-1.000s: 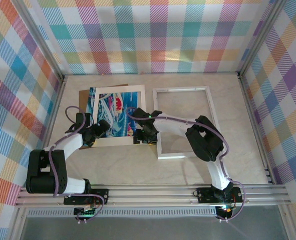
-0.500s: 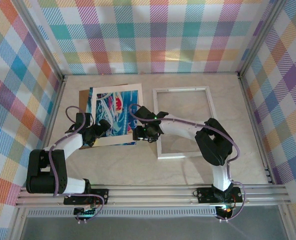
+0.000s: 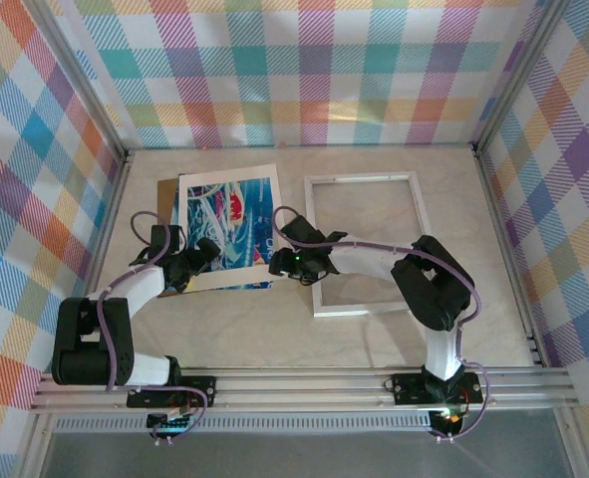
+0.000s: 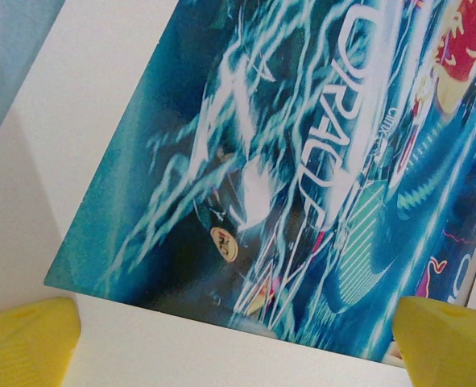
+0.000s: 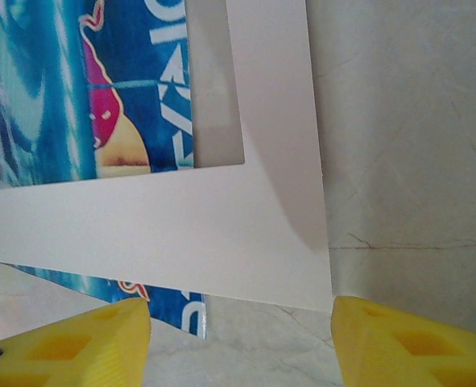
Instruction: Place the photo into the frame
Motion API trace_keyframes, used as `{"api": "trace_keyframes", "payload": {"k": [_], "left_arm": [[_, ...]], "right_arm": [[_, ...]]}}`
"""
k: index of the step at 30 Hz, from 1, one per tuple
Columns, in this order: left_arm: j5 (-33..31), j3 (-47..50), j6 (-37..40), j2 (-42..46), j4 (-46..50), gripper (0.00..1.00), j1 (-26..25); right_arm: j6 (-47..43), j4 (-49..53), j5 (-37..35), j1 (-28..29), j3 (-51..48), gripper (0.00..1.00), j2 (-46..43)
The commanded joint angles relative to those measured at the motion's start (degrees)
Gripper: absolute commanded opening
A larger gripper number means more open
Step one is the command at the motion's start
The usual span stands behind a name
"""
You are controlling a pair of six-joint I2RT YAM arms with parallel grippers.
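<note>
The photo (image 3: 232, 214), blue and teal with white streaks and a red patch, lies left of centre under a white paper mat (image 3: 275, 214) that sits askew on it. The frame (image 3: 360, 310), white-edged, lies flat to the right. My left gripper (image 3: 208, 251) hovers open over the photo's near left part; its view has the photo (image 4: 302, 161) and the mat (image 4: 181, 355) between wide yellow fingertips (image 4: 28, 339). My right gripper (image 3: 275, 264) is open just short of the mat's near right corner (image 5: 221, 234), with the photo (image 5: 125, 105) beneath and nothing between its fingertips (image 5: 68, 347).
A brown backing board (image 3: 166, 189) pokes out from under the photo at the far left. Checked walls close in the marbled table (image 3: 274, 334) on three sides. The right arm's elbow (image 3: 434, 289) rises over the frame's near right corner.
The white mat has slid left and turned askew over the photo. My right gripper has shifted slightly back and turned while its elbow swung right. The left arm has stayed still.
</note>
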State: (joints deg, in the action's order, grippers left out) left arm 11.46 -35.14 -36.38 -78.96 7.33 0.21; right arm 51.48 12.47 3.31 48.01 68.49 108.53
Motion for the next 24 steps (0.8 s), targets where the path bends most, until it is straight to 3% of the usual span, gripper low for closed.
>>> {"api": "trace_keyframes", "payload": {"k": [1, 8, 24], "left_arm": [[1.19, 0.75, 0.53, -0.90, 1.19, 1.00, 0.43], [1.32, 0.68, 0.44, -0.92, 1.19, 1.00, 0.49], [1.48, 0.94, 0.77, -1.34, 0.58, 1.00, 0.48]], "right_arm": [[3.27, -8.72, 1.66, -0.58, -1.66, 0.62, -2.35], [6.46, 4.03, -1.41, -0.90, 3.22, 0.68, 0.54], [3.98, 11.61, -4.88, 0.86, 11.40, 0.67, 9.04]]}}
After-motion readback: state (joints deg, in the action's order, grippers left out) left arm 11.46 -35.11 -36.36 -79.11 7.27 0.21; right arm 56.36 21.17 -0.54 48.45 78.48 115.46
